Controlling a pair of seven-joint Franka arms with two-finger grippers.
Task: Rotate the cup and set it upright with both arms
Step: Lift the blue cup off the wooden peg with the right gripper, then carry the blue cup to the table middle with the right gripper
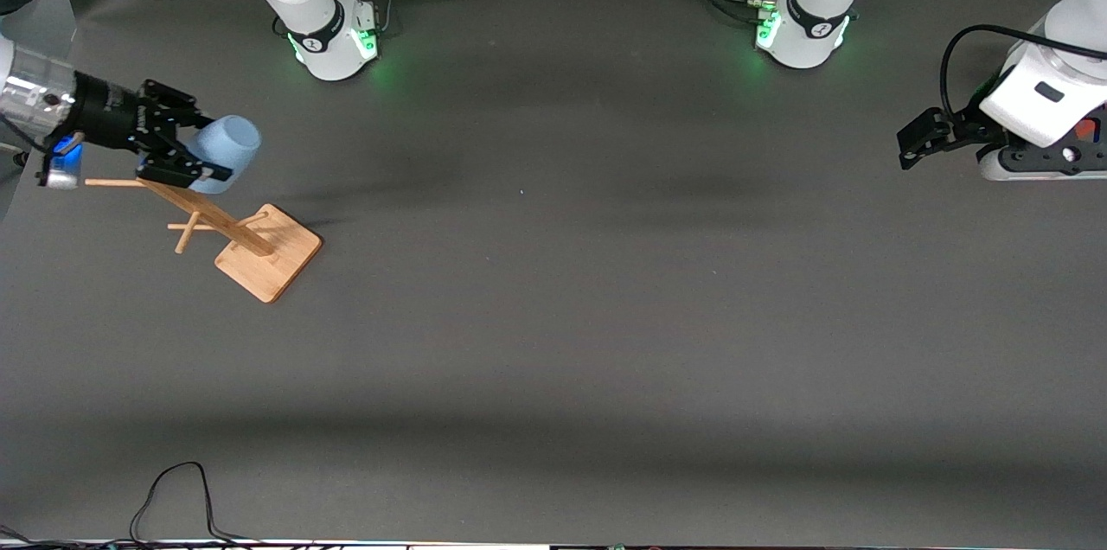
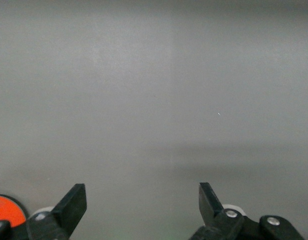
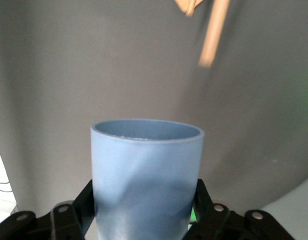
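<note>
The light-blue cup (image 1: 227, 148) is held in the air on its side, its closed bottom turned toward the left arm's end of the table. My right gripper (image 1: 207, 150) is shut on the cup's body, over the top of the wooden rack (image 1: 268, 252). In the right wrist view the cup (image 3: 146, 175) sits between the two black fingers of the right gripper (image 3: 145, 200), with its rim tipped toward the camera. My left gripper (image 1: 912, 143) waits open and empty at the left arm's end of the table, and in the left wrist view the left gripper (image 2: 141, 192) has only bare mat before it.
The wooden rack has a square base, a leaning post and pegs; peg tips show in the right wrist view (image 3: 213, 35). An orange-red round thing (image 2: 6, 210) shows at the edge of the left wrist view. A black cable (image 1: 173, 498) lies at the table's near edge.
</note>
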